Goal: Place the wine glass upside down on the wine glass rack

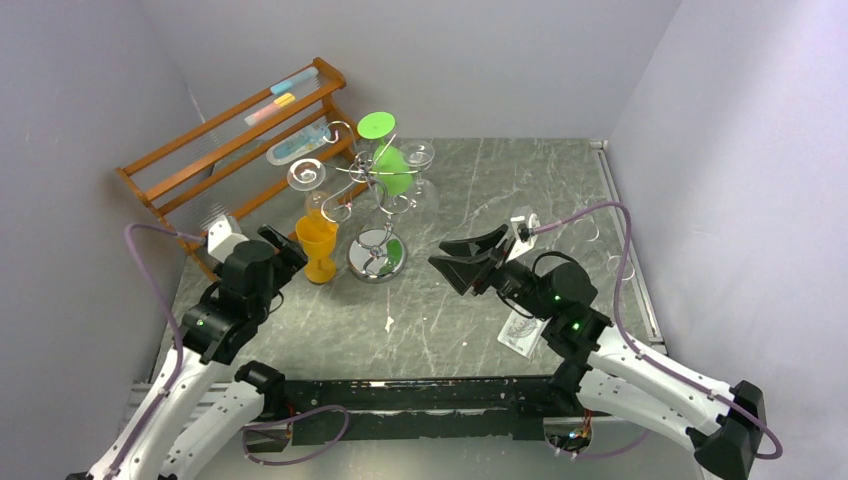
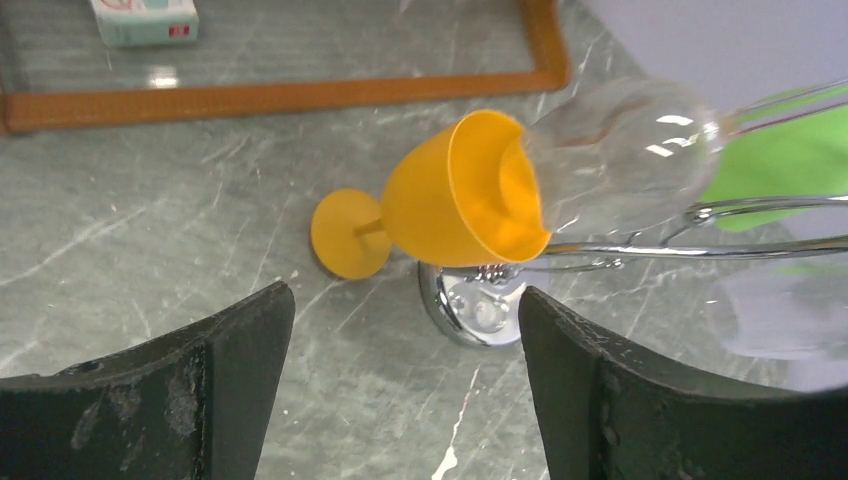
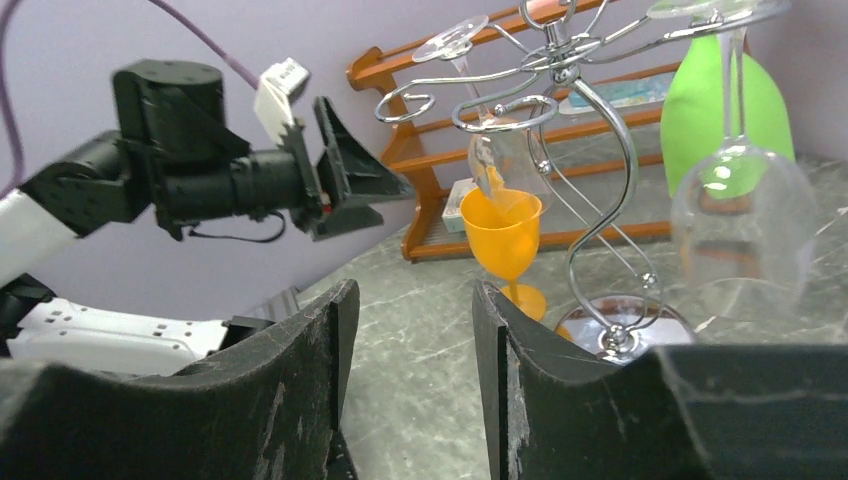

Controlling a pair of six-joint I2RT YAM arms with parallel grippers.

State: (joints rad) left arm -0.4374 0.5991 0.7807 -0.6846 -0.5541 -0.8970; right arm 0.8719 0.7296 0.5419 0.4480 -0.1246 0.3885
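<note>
**Progress.** The task is judged not complete. An orange goblet (image 1: 318, 250) is found standing upright on its foot on the table (image 1: 480, 340), just left of the round base of the wire rack (image 1: 372, 200) and directly below a clear glass (image 1: 307, 178) hung on the rack's left arm. A green glass (image 1: 392, 165) and a second clear glass (image 1: 421, 172) are also hung upside down, toward the far and right sides. The goblet is taken to be the piece still to be placed. Grasping, turning over and hanging are all judged outstanding.

**Grippers.** The left gripper (image 2: 405, 300) is held near the goblet with its fingers spread wide and nothing between them. The right gripper (image 3: 412, 290) is likewise parted and empty, right of the rack and apart from it.

**Materials.** The goblet appears to be matte, opaque plastic, with a tapered bowl, short stem and flat disc foot. The rack is polished chrome wire, with curled spiral hooks on a curving stem and a mirror-like base. The table is grey-green and marble-veined. A brown slatted wooden shelf (image 1: 235, 135) is noted at far left.
</note>
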